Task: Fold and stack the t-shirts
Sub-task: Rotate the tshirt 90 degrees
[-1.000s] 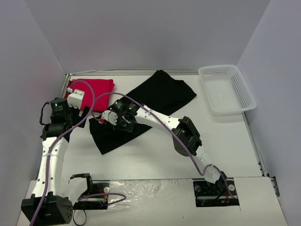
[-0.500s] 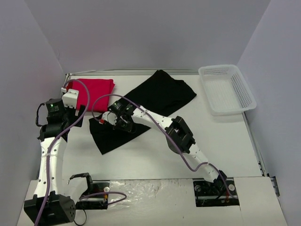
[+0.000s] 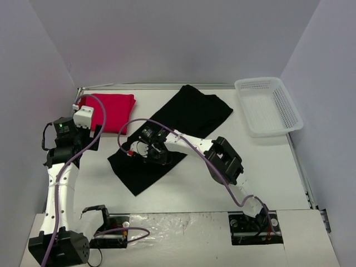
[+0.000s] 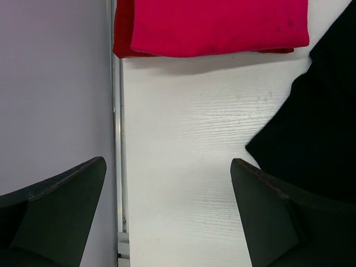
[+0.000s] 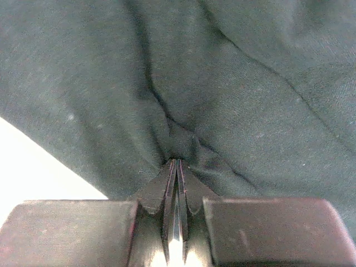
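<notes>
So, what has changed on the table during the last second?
The right gripper, shut on a pinch of the black shirt, moved toward the near edge and dragged the shirt's near end with it. The left gripper, open over bare table, shifted slightly to the left. The red shirt and the white basket stayed in place.

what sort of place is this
Probably a robot lab cell: plain grey walls box in a white table, left arm and right arm bolted at its near edge, black t-shirt spread on it.
</notes>
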`<state>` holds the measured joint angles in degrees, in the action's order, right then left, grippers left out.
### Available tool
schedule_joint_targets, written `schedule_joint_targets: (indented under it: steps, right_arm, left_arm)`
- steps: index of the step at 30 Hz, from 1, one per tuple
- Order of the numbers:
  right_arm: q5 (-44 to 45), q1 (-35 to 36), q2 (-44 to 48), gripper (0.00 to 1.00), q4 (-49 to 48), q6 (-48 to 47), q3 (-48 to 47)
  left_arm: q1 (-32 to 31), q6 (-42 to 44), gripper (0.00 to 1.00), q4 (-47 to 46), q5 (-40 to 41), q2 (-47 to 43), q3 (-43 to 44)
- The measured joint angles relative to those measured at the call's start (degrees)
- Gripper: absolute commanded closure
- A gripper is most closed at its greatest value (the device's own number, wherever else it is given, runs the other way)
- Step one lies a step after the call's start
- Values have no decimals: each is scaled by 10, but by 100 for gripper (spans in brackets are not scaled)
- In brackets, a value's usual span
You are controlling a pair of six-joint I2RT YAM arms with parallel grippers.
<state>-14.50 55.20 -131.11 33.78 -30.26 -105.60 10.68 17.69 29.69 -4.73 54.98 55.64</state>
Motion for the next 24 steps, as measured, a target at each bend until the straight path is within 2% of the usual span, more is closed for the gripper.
schedule_joint_targets:
  steps: [14,24]
  right_arm:
    - [-17,-12,127,100,14,-12,208]
    - [-29,-60,183,100,90,-13,311]
  left_arm:
    - [0,-2,6,7,-36,5,3]
    - [0,-2,6,14,-65,5,12]
